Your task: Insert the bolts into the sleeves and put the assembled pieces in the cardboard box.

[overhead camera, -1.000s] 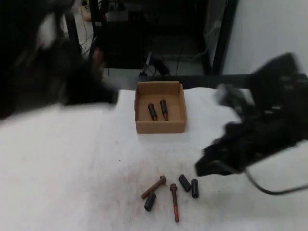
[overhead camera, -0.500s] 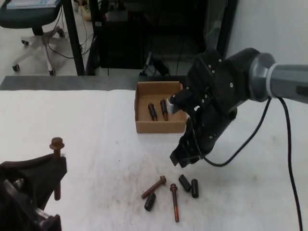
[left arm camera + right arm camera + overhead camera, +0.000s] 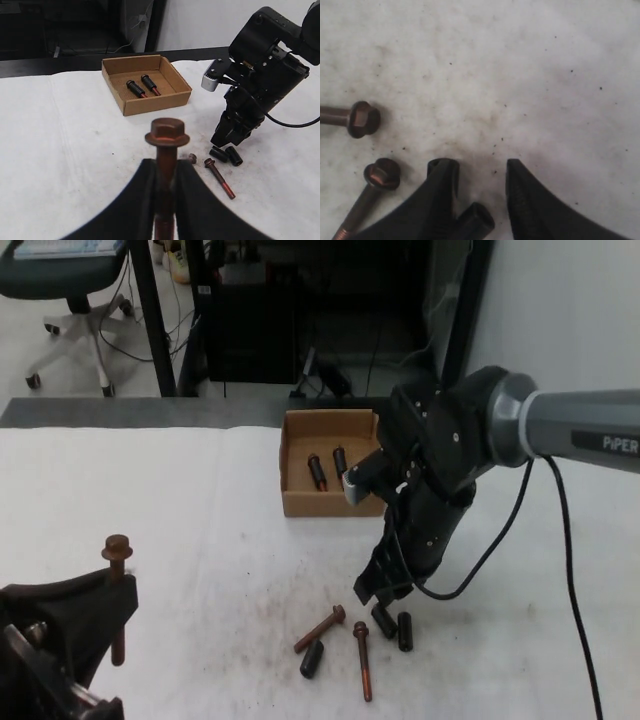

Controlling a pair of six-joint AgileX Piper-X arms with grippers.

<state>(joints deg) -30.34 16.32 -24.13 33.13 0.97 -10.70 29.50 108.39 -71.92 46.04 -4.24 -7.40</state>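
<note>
Lower left of the high view, the left gripper clamps a bolt upright. Right of centre, the right gripper hangs with fingers apart over a sleeve. Loose bolts and other sleeves lie alongside. The box, upper centre, holds two pieces.

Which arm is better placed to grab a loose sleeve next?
Right. The right tool hangs open just over a sleeve, while the left tool is shut on a bolt, away from it.
</note>
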